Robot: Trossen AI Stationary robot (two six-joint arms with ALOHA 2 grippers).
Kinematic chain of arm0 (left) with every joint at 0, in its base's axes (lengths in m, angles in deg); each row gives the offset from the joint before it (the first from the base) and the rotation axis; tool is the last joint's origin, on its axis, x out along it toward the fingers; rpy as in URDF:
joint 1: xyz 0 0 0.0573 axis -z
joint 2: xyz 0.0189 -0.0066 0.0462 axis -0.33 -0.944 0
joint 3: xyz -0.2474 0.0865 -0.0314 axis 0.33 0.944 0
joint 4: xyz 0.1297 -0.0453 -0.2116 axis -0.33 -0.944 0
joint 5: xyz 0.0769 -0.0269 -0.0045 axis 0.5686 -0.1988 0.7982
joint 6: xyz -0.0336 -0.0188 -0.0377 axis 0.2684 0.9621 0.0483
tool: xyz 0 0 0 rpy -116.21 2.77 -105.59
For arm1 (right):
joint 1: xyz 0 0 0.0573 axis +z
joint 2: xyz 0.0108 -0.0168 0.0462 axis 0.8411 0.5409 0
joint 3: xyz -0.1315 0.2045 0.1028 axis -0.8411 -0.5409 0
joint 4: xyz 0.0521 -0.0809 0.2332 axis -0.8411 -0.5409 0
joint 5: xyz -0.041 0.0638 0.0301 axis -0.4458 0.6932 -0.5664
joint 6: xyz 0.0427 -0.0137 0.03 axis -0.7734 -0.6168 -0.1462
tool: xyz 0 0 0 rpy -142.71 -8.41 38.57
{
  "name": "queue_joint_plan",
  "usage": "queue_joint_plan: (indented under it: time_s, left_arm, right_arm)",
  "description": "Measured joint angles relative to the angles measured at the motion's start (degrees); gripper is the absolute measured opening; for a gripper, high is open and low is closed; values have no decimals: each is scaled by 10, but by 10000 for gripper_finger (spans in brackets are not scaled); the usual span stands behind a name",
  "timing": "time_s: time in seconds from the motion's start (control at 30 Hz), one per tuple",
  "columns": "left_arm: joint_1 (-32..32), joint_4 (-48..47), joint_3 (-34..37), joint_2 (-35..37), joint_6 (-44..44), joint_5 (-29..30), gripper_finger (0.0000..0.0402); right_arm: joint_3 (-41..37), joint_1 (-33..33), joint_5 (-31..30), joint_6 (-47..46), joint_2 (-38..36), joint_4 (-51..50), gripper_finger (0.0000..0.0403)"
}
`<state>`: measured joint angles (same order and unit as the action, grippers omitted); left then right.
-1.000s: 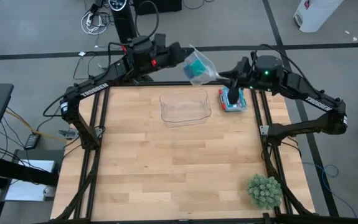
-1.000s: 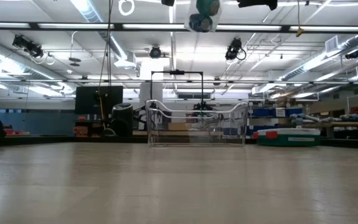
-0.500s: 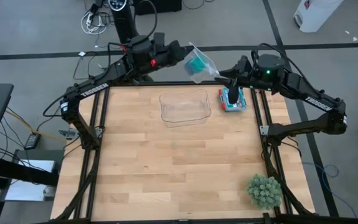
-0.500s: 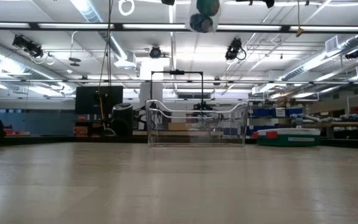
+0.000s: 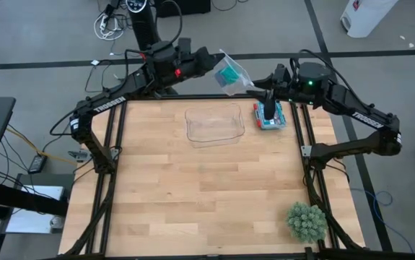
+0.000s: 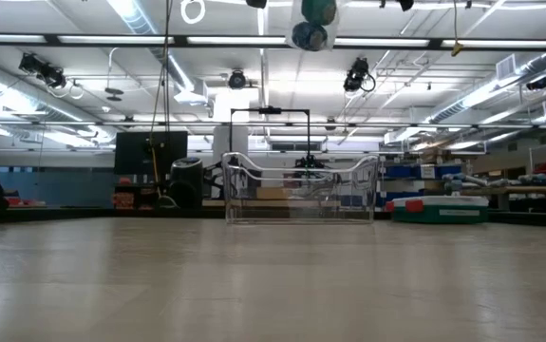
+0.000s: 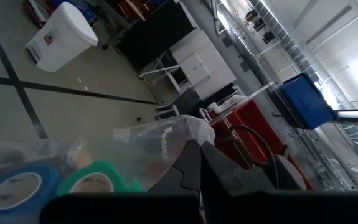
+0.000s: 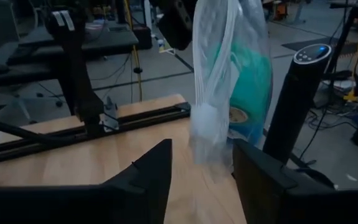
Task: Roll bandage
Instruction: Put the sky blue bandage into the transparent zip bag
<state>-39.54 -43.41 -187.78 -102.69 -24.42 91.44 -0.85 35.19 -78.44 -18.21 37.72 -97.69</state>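
Left gripper (image 5: 211, 63) held high above the far edge of the table (image 5: 193, 188), jaws closed on the top of a clear plastic bag (image 5: 230, 72). Bag hangs in the air, off the wood entirely. Inside it: the bandage (image 8: 251, 87), a teal-green coil, with a blue roll (image 7: 17, 186) just beside it (left wrist view shows the two side by side through the film).

Right gripper (image 8: 200, 165) sits close beside the bag's lower corner, fingers (image 8: 147, 174) parted, the bag's crumpled bottom end hanging between them. Cannot tell whether either finger touches the plastic.

On the table below: an empty clear container (image 5: 214, 123) near the far edge, a small teal tray (image 5: 271, 119) to its right. A green plant ball (image 5: 307, 221) at the near right corner.
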Motion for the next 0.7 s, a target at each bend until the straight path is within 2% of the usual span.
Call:
queue_joint_plan:
  time_s: [0.13, 0.23, 0.33, 0.43, 0.5, 0.63, 0.7]
  left_arm:
    - [0, 11, 0, 0, 0, -1, 1]
    - [0, 12, 0, 0, 0, -1, 1]
    - [0, 9, 0, 0, 0, -4, 1]
    - [1, 8, 0, 0, -2, -15, 1]
    - [1, -4, 0, 0, -12, -26, 2]
    - [-7, -24, 0, 0, -97, -127, 11]
    - [-7, -35, 0, 0, -135, -154, 24]
  right_arm:
    - [0, 0, -3, 0, 17, 8, 163]
    - [0, 0, -12, 1, 26, 32, 146]
    - [0, 0, -18, 1, 27, 56, 97]
    - [0, 0, -8, 7, 25, 62, 26]
    - [0, 0, 4, 13, 19, 54, 10]
    - [0, -1, 37, 7, 5, -7, 4]
    - [0, -1, 56, 10, -4, -26, 3]
